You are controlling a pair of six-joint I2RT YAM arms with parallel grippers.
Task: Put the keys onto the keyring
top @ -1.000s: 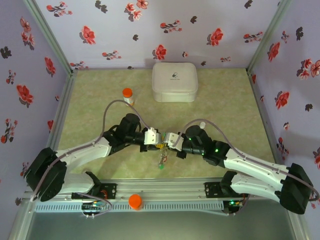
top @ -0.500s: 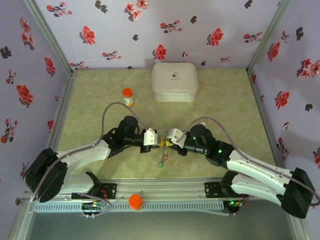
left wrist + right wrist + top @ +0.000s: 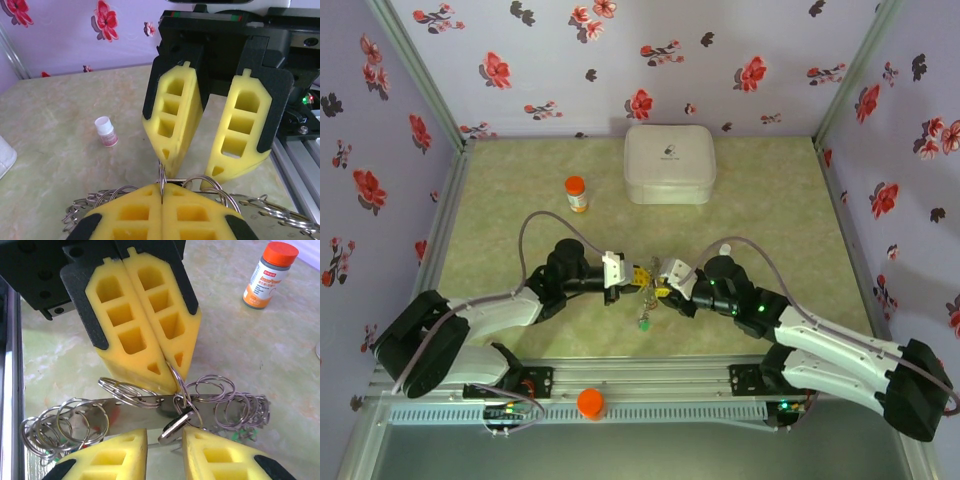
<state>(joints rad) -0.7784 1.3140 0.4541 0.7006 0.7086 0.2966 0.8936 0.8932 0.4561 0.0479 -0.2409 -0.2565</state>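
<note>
The keyring shows as a shiny flat metal strip point(image 3: 125, 409) hung with several split rings. My left gripper point(image 3: 162, 189) is shut on one thin split ring point(image 3: 163, 170), pinched edge-on between its yellow pads. A small silver key point(image 3: 175, 426) hangs from that ring cluster. It lies in the gap of my right gripper point(image 3: 165, 437), whose jaws stand open a little around it. The two grippers meet tip to tip at mid-table, left gripper point(image 3: 636, 275) and right gripper point(image 3: 661, 279). More keys with a green tag point(image 3: 644, 322) dangle below them.
A white case point(image 3: 669, 163) stands at the back. An orange-capped bottle point(image 3: 577, 194) is behind the left arm. A small white-capped vial point(image 3: 106, 131) stands behind the right arm. An orange cap point(image 3: 590, 402) sits on the front rail.
The left gripper has closed onto the split ring, and the right gripper has opened from shut. Both wrists have stayed at nearly the same place over the table.
</note>
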